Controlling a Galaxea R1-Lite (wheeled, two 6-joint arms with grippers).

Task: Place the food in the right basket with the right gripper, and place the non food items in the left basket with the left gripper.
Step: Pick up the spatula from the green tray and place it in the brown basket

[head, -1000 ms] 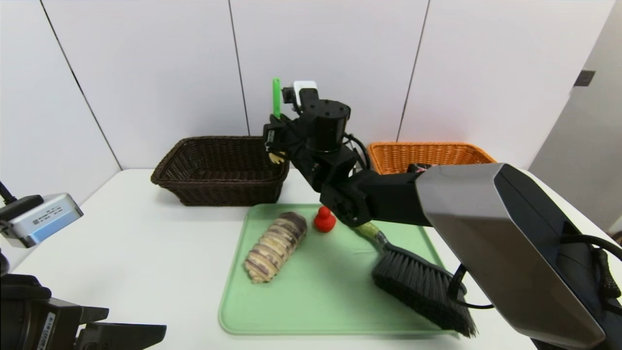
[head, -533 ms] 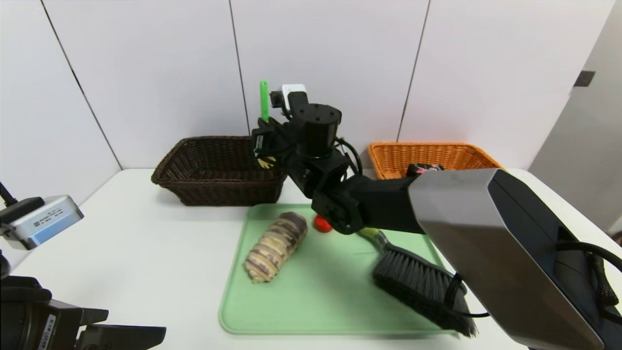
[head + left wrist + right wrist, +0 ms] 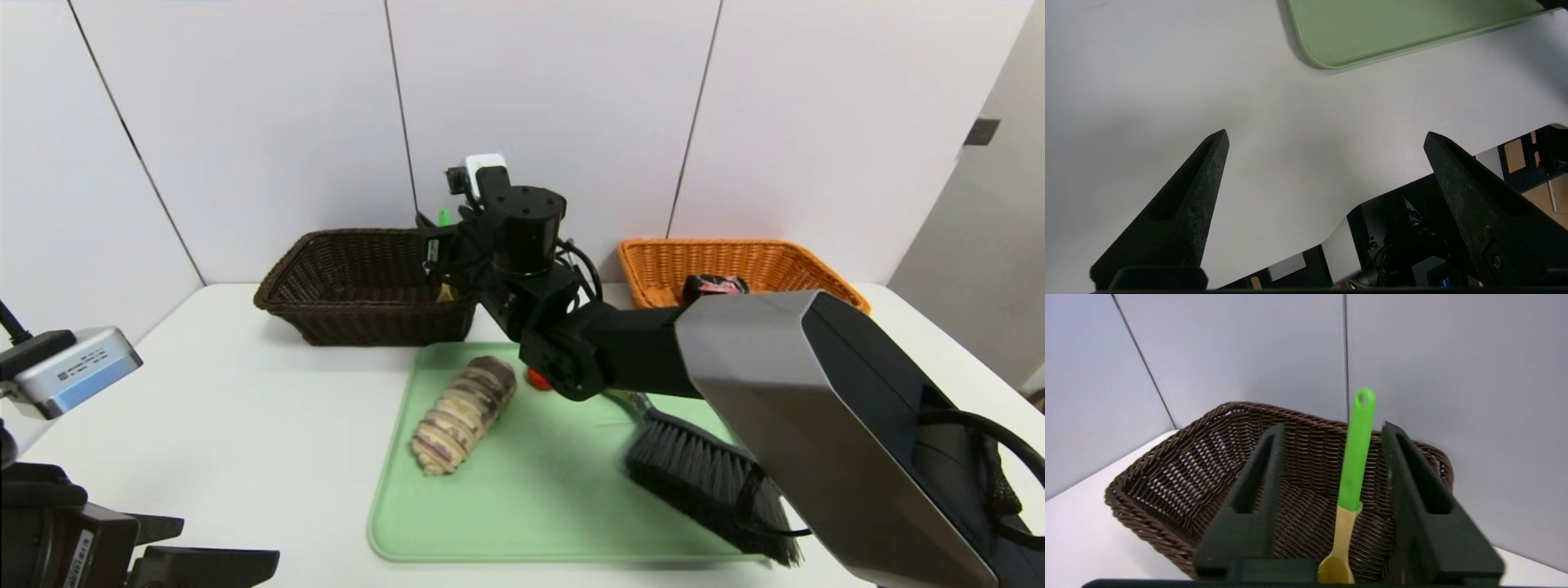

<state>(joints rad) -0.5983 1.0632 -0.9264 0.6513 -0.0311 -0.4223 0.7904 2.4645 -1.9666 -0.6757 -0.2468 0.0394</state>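
Right tool (image 3: 1331,457) sits over the dark brown basket (image 3: 1180,477), prongs apart with clear gaps either side of the slotted spoon (image 3: 1357,457); we see the spoon upright between them, glossy green plastic handle up, yellow bowl end down. Basket is tight woven wicker, rectangular, flared sides, braided rim. Left tool (image 3: 1327,163) is parked low at the desk's near left, its matte black tapered prongs spread wide, nothing between them. On the mint-green tray (image 3: 522,506), smooth with rounded corners: striped roll (image 3: 461,412), beige with purple-brown bands, lying diagonal; red toy (image 3: 535,376) mostly hidden behind the right arm; hand brush (image 3: 702,482) with dense black bristles at the tray's right. Orange wicker basket (image 3: 735,261) at back right holds a small black box (image 3: 714,284). Desk (image 3: 245,425) is plain white, smooth; white wall panels with dark seams behind.
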